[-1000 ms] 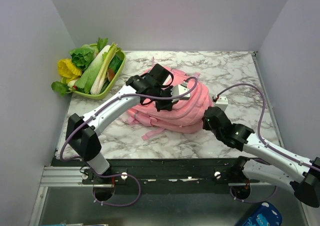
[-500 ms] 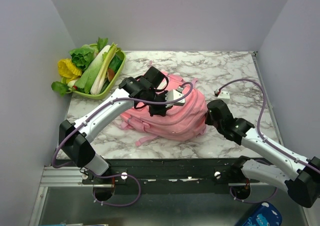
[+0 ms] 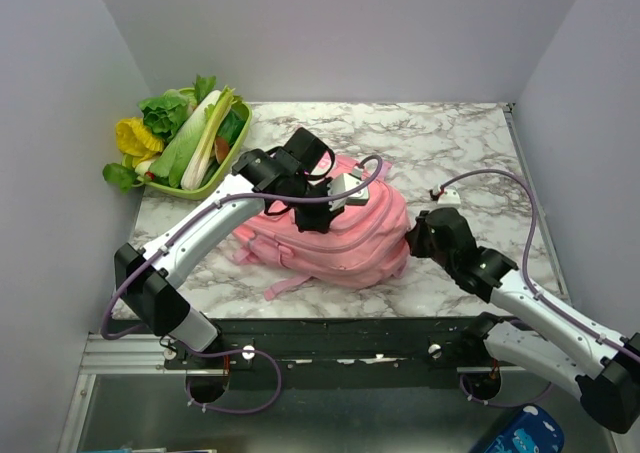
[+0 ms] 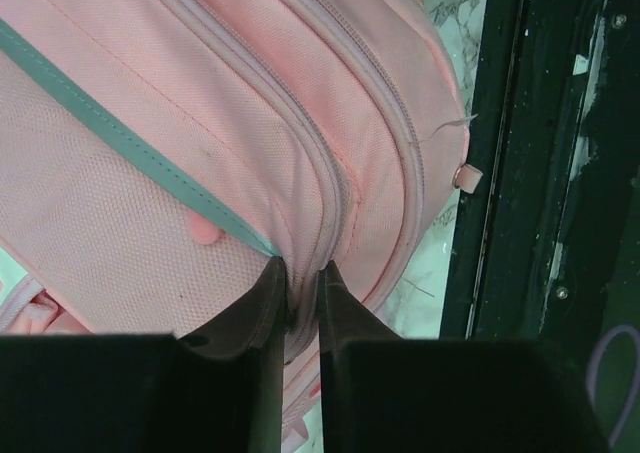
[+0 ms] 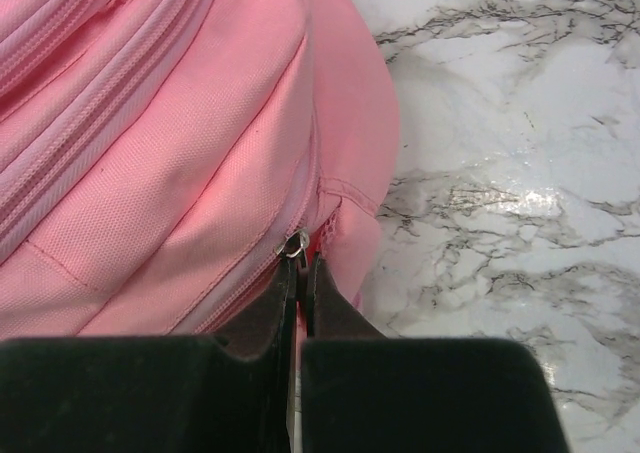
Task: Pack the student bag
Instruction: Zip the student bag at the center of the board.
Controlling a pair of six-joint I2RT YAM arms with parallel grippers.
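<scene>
Student bag [image 3: 340, 235] dragged toward near tabletop [image 3: 470, 143] edge; its seam ridge [image 4: 330, 188] pinched by left gripper [image 4: 300, 268]; zipper pull [image 5: 296, 245] pinched by right gripper [image 5: 301, 263]; bag not yet unzipped.

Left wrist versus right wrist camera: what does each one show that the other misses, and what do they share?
Left wrist only: a grey strip, the black table-edge frame, and the left gripper, jaws pinching a zipper seam. Right wrist only: the metal zipper pull at the right gripper, jaws closed on it. Both: the pink student bag and marble table.
</scene>
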